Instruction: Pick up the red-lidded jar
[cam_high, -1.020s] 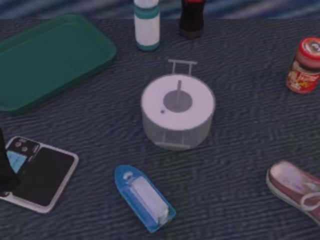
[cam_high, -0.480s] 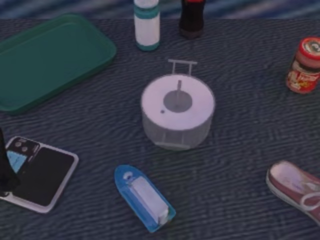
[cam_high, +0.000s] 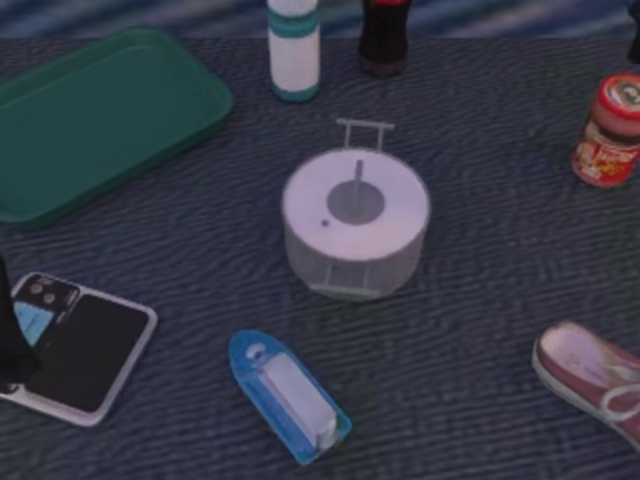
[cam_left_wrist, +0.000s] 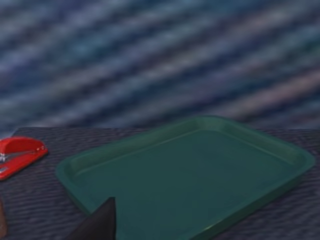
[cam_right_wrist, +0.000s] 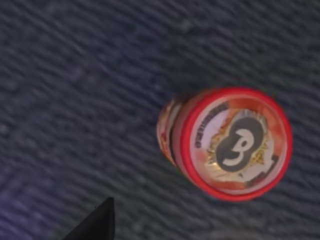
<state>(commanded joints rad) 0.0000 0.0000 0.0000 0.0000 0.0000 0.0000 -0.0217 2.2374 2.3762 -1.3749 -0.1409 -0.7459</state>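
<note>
Right pincer showed only as one dark fingertip at the edge of its wrist view, so I could not tell how far open it was or whether it held anything; nothing appeared between its fingers. A dark sliver at the top view's far right corner was probably that arm. Red-lidded jar stood upright just below and ahead of this pincer, lid up with the printed top facing the camera, apart from the fingertip. That fits a top-down approach: pincer hovering over the lid, grasp not yet made.

Left pincer sat parked near the white-framed digital scale, facing the green tray, well apart from the jar; its opening could not be told either. A red stapler lay beside the tray in that view.

Desk had a dark blue-grey ribbed covering. Well away from the right pincer sat a white round kitchen scale, a blue stapler, a pink sneaker, a white teal-banded bottle and a dark red-capped bottle. Backdrop behind the desk was a blurred blue striped wall.
</note>
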